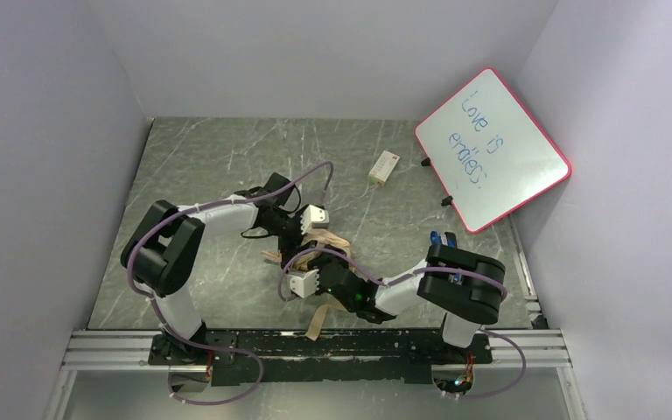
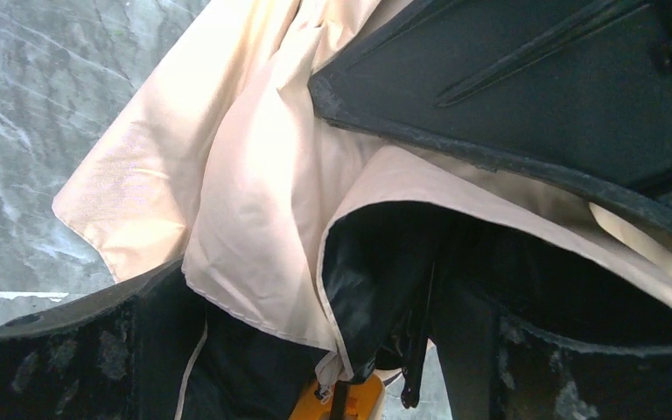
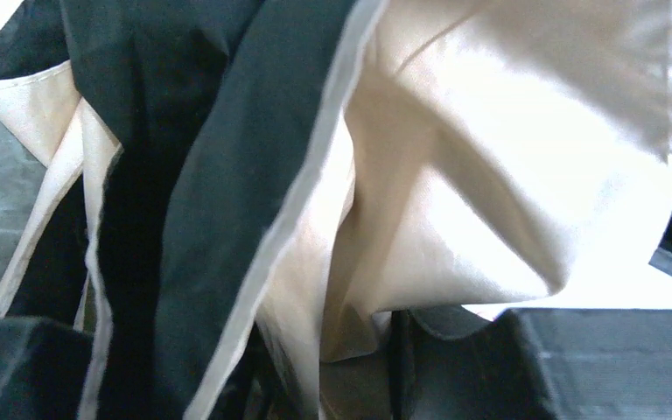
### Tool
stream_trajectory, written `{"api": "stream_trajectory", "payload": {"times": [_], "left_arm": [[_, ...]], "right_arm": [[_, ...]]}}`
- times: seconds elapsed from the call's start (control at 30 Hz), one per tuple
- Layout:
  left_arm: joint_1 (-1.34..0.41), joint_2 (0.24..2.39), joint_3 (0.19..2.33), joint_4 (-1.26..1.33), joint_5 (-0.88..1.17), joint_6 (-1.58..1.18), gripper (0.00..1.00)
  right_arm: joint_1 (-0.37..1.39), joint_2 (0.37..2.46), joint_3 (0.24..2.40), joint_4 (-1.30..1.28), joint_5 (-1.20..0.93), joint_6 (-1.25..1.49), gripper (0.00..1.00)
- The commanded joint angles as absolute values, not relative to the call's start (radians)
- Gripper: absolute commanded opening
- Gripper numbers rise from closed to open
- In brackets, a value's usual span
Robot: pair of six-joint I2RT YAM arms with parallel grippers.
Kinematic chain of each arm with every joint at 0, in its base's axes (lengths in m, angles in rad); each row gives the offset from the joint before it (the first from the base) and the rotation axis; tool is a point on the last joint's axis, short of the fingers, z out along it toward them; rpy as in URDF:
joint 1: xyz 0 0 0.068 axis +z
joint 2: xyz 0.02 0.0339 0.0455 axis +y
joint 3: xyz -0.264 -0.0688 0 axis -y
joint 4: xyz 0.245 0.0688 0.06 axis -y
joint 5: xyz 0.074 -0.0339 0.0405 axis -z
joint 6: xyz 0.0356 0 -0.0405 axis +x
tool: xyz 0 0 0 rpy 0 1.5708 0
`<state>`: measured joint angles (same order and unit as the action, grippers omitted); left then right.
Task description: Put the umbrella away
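The umbrella [image 1: 327, 242] lies folded but loose at the middle of the table, tan outside and black inside, between the two arms. Its tan strap [image 1: 318, 320] trails toward the near edge. My left gripper [image 1: 296, 229] comes in from the far left. In the left wrist view its fingers [image 2: 52, 359] stand wide apart, open, with umbrella fabric [image 2: 262, 201] and the orange handle [image 2: 354, 401] between them. My right gripper [image 1: 317, 268] reaches in from the near right. It [image 3: 315, 350] is shut on a bunch of the umbrella's fabric [image 3: 455, 175].
A pink-framed whiteboard [image 1: 493, 149] leans at the back right. A small white block [image 1: 384, 166] lies on the marble table [image 1: 201, 166] behind the arms. A small blue object [image 1: 437, 238] sits by the right arm. Walls close in on three sides, and a metal rail [image 1: 105, 348] runs along the near edge.
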<state>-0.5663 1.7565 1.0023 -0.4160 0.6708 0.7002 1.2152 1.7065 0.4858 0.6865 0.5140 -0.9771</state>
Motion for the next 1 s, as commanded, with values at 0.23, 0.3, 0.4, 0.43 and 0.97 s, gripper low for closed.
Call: {"api": "stream_trajectory", "payload": {"times": [0.23, 0.3, 0.4, 0.43, 0.97], "left_arm": [[-0.651, 1.745, 0.958, -0.394, 0.502, 0.745, 0.49], [-0.663, 1.746, 0.956, -0.394, 0.488, 0.749, 0.35], [-0.667, 1.755, 0.966, -0.404, 0.481, 0.759, 0.06], [-0.667, 1.755, 0.968, -0.403, 0.472, 0.758, 0.05], [-0.664, 1.637, 0.855, -0.161, 0.183, 0.775, 0.05]], "right_arm": [[1.224, 1.713, 0.459, 0.584, 0.497, -0.898, 0.11], [1.224, 1.694, 0.460, 0.583, 0.489, -0.889, 0.15], [1.225, 1.642, 0.447, 0.591, 0.486, -0.876, 0.34], [1.224, 1.612, 0.444, 0.581, 0.483, -0.873, 0.41], [1.231, 1.068, 0.407, 0.171, 0.227, -0.547, 0.86]]}}
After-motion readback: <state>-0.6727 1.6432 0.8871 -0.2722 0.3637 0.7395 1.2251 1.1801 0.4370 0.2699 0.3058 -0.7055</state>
